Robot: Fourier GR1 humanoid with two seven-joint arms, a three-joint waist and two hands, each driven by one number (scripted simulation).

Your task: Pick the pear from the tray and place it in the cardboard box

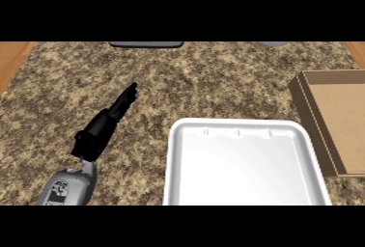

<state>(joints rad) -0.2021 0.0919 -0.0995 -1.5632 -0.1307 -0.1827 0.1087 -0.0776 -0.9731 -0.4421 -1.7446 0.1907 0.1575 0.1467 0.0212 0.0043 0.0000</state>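
While the white tray [246,164] is sitting at the counter's [178,82] near edge, the left hand [107,125] is stretching straight-fingered beside it, holding nothing. Farther right, the cardboard box [335,125] is lying open. I cannot see the pear.

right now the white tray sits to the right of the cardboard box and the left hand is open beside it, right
Not quite: in the head view the white tray sits to the left of the cardboard box, not the right. The left hand is indeed open beside the tray.
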